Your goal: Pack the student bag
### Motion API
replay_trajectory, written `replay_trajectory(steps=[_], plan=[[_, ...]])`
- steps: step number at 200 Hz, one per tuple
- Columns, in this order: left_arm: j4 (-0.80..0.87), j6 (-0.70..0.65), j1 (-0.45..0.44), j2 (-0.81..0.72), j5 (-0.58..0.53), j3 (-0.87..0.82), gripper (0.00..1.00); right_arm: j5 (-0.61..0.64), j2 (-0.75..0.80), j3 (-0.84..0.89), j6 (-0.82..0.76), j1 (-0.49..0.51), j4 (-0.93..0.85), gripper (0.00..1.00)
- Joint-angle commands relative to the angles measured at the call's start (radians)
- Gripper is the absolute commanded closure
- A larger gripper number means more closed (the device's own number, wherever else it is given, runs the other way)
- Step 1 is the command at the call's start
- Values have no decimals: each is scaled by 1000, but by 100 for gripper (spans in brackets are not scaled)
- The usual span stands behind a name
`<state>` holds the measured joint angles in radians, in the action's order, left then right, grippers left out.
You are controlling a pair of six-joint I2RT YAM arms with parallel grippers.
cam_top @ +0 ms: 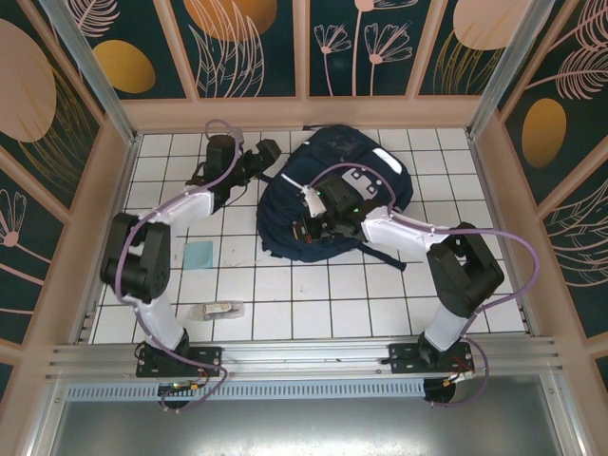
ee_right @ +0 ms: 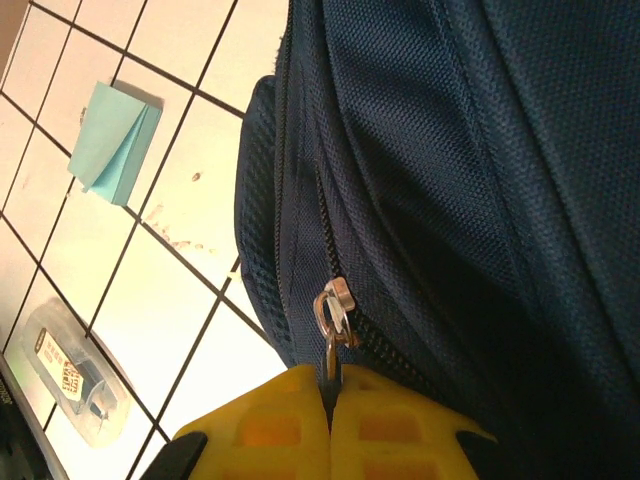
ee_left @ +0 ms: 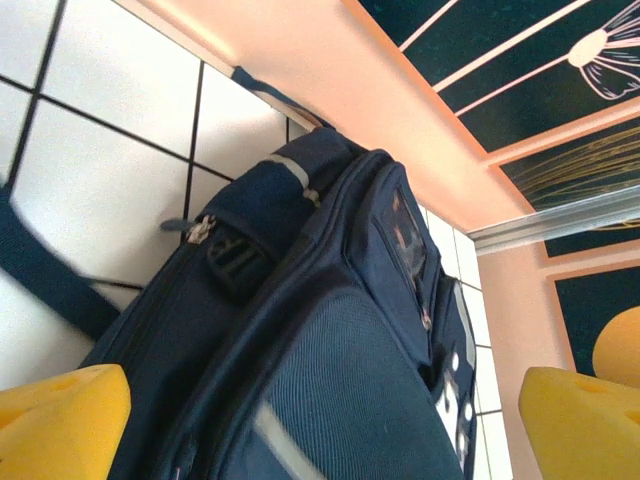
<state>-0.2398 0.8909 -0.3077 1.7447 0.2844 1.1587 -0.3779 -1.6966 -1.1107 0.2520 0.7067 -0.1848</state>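
One student bag (cam_top: 332,190) lies on the table's (cam_top: 285,304) far middle. The left fingers (ee_left: 60,425) are spread wide near its top; the right fingers (ee_right: 290,430) pinch one zipper pull (ee_right: 333,315). One blue paper pad (cam_top: 199,255) and one clear packet (cam_top: 217,311) lie nearby.

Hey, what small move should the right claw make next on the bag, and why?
Probably draw the zipper pull along its track to open the bag. The right claw is shut on the pull, the track beside it looks closed, and the notepad and packet lie outside, not yet packed.
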Motion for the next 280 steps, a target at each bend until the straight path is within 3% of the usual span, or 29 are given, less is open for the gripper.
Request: replay_trajectory(steps=[1,45,61,86,98,113,129,178,213,254,280], plan=[[34,16,4,-87,0,-108,1,48,1,-33,19,-12,115,100],[-267,284,-15,-100,129,-382,5,-47,28,-31,86,-21,194,100],[-347,336,-34,-49,163,-371,7,-93,28,-25,112,-8,201,100],[-333,318,-70,54,167,-265,13,-129,46,15,133,28,213,100],[-338,314,-77,94,159,-234,29,-133,61,38,131,47,198,100],[-396,329,-75,128,161,-232,68,-132,81,75,128,59,167,100],[-427,335,-62,133,153,-244,100,-89,107,125,118,57,101,100],[-328,226,-4,60,93,-245,100,106,215,272,66,-32,-147,100],[-255,165,31,34,82,-226,100,272,265,296,33,-185,-290,100],[-179,96,36,27,118,-200,100,523,238,216,-68,-307,-310,100],[-132,61,42,23,135,-191,100,547,200,144,-112,-381,-280,100]])
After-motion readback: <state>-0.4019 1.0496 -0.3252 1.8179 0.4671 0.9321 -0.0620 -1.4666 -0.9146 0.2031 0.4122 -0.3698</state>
